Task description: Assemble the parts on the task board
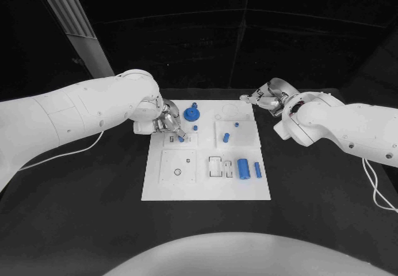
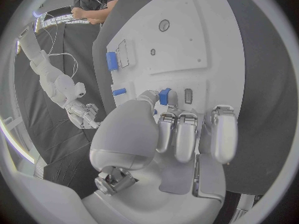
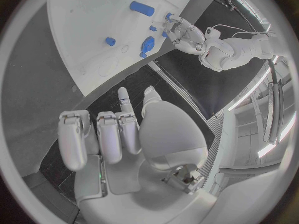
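Observation:
The white task board (image 1: 207, 187) lies in the middle of the black table. My left hand (image 1: 163, 122) hovers over the board's far left area and pinches a small blue part (image 1: 181, 138) between thumb and a finger, low against a raised white block. The left wrist view shows this blue part (image 2: 164, 95) at the fingertips (image 2: 172, 98). My right hand (image 1: 264, 96) sits off the board's far right corner, above the table, holding nothing, fingers apart. Its palm (image 3: 134, 144) faces the board (image 3: 81, 20).
Other blue parts on the board: a knob (image 1: 193, 111), a small stud (image 1: 195, 127), a peg (image 1: 226, 137), a thick cylinder (image 1: 243, 168) and a thin pin (image 1: 258, 168). Bare black table surrounds the board.

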You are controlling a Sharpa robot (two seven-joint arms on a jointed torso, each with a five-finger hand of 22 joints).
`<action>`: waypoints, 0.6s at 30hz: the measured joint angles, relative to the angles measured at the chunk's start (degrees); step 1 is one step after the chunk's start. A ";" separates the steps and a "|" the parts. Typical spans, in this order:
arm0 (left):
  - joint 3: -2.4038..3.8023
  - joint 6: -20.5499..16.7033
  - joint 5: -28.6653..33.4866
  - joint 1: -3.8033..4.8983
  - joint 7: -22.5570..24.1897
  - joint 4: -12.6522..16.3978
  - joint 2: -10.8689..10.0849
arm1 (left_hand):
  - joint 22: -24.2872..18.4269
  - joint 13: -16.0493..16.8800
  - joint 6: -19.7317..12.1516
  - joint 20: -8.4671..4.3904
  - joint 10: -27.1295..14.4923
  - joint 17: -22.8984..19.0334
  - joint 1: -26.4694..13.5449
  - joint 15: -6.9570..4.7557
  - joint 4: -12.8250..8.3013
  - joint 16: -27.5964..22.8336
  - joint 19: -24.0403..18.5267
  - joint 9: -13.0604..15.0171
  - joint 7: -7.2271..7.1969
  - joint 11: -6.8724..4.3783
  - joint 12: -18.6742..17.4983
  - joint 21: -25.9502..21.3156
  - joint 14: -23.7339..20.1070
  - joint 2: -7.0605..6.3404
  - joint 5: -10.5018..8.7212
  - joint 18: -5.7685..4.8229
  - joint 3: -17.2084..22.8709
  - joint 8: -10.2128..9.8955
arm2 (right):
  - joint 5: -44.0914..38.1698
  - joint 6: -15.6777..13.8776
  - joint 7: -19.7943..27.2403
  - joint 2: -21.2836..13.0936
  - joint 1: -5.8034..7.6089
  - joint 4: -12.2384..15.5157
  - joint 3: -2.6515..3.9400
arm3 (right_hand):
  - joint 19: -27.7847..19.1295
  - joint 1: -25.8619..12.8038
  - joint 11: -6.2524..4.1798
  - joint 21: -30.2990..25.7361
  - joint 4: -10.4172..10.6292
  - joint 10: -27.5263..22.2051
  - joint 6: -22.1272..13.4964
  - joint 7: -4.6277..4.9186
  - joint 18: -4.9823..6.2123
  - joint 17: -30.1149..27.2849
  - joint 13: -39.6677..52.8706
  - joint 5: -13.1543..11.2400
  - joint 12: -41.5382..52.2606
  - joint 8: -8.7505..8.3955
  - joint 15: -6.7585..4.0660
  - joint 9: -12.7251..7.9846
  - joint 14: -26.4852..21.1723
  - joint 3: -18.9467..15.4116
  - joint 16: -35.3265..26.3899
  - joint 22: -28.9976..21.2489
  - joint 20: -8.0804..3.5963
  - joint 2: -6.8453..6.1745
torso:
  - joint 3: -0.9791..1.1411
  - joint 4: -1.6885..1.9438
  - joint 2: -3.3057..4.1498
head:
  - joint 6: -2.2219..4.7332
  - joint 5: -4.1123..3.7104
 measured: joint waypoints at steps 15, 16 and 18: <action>-0.11 -0.70 0.07 -0.23 2.20 0.16 -0.61 | 0.00 0.00 0.20 0.00 0.00 0.00 -0.96 0.00 -0.49 0.00 0.00 0.66 -0.01 0.00 0.00 0.00 0.00 -1.26 2.35 0.00 2.82 0.47 | 0.00 0.00 -0.15 0.06 0.00 -0.09 0.00 | 0.00 0.00 0.00 0.00 0.00 0.00 0.00 0.00 0.00 -0.01 0.00 0.00 0.00 0.00 0.00 -0.01 0.00 0.00 0.00 0.00 0.00 0.00 | -0.01 0.01 -0.01 | -0.01 -0.09; -0.12 -0.79 0.10 -0.25 2.37 0.19 -0.69 | 0.00 0.00 0.20 0.00 0.00 0.00 -1.02 0.00 -0.50 0.00 0.00 0.67 -0.01 0.00 0.00 0.00 0.00 -1.31 2.35 0.00 2.82 0.47 | 0.00 0.00 -0.16 0.07 0.00 -0.10 0.00 | 0.00 0.00 0.00 0.00 0.00 0.00 0.00 0.00 0.00 -0.01 0.00 0.00 0.00 0.00 0.00 -0.01 0.00 0.00 0.00 0.00 0.00 0.00 | -0.01 0.00 -0.01 | -0.01 -0.09; -0.14 -0.96 0.20 -0.28 2.70 0.26 -0.83 | 0.00 0.00 0.21 0.00 0.00 0.00 -1.14 0.00 -0.88 0.00 0.00 0.68 -0.01 0.00 0.00 0.00 0.00 -1.42 2.35 0.00 3.20 0.47 | 0.00 0.00 -0.17 0.07 0.00 -0.13 0.00 | 0.00 0.00 0.00 0.00 0.00 0.00 0.00 0.00 0.00 -0.01 0.00 0.00 0.00 0.00 0.00 -0.02 0.00 0.00 0.00 0.00 0.00 0.00 | -0.01 0.01 -0.01 | 0.00 -0.09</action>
